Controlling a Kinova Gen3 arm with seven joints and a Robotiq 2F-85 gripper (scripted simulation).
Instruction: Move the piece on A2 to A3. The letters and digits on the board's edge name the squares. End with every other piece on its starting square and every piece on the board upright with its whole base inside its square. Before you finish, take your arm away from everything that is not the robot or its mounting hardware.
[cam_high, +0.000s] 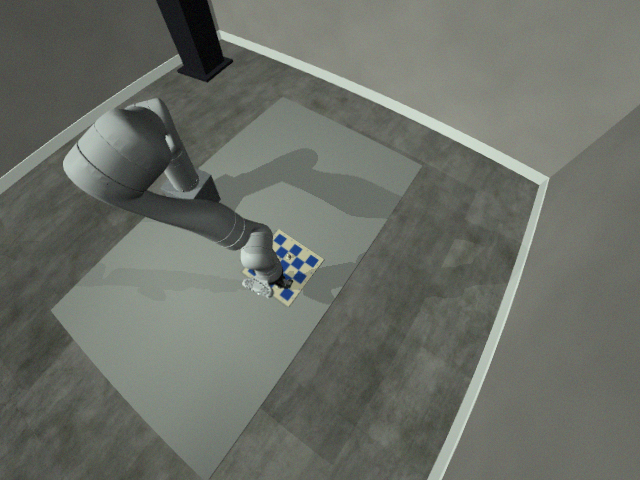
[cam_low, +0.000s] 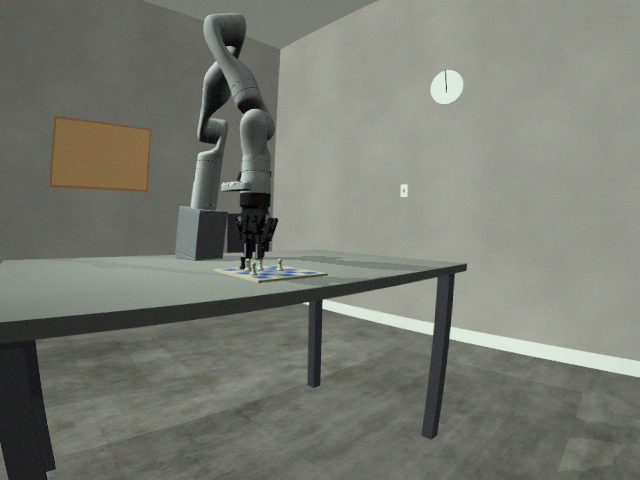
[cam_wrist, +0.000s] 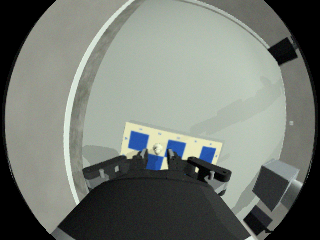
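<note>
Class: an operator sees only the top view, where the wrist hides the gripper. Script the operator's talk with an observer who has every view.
Operator: How low is the gripper?
Observer: In the exterior view, the gripper points straight down, with its tips just above the board.
Operator: Is a piece lined up?
Observer: In the wrist view, a pale piece shows between the jaws.
Operator: Gripped?
Observer: No, the jaws stand partly open.
</note>
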